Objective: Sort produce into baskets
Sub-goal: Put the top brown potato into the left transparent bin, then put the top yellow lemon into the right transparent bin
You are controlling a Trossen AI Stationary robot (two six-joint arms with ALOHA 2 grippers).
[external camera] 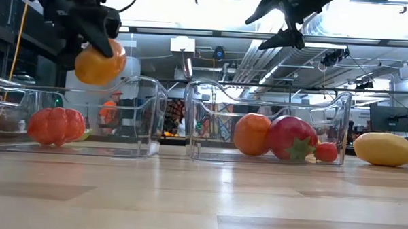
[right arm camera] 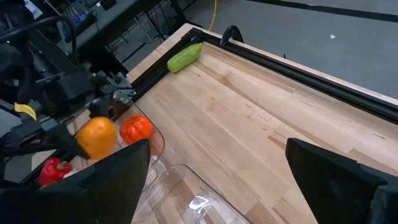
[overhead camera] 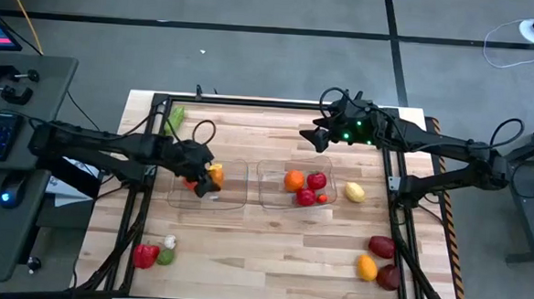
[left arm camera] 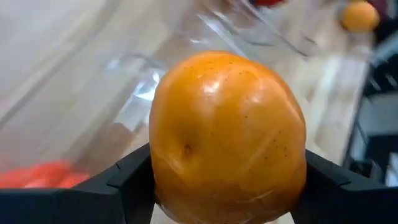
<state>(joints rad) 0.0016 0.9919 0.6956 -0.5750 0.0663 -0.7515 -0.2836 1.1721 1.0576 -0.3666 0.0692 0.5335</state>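
Observation:
My left gripper point(overhead camera: 201, 175) is shut on an orange-yellow produce piece point(external camera: 99, 63) and holds it over the left clear basket point(overhead camera: 232, 195). A red-orange ribbed piece point(external camera: 56, 125) lies on that basket's floor. In the right basket point(overhead camera: 268, 172) sit an orange piece point(overhead camera: 294, 179), two red pieces point(overhead camera: 316, 180) and a small red one point(external camera: 326, 152). My right gripper point(overhead camera: 315, 138) hangs open and holds nothing, high over the table beyond the right basket. My left gripper pinches the orange-yellow piece by its two opposite sides point(left arm camera: 163, 168) between its two fingers point(left arm camera: 127, 183). The fingers come slanting down from the table's left. The piece is lifted clear, above the left basket's rim.
A yellow piece point(overhead camera: 355, 192) lies just right of the right basket. A green one point(overhead camera: 175, 117) lies at the far left. Red, white and green pieces point(overhead camera: 149, 253) sit near left; maroon and orange ones point(overhead camera: 378, 261) near right. Bare wood lies between the baskets and the near edge.

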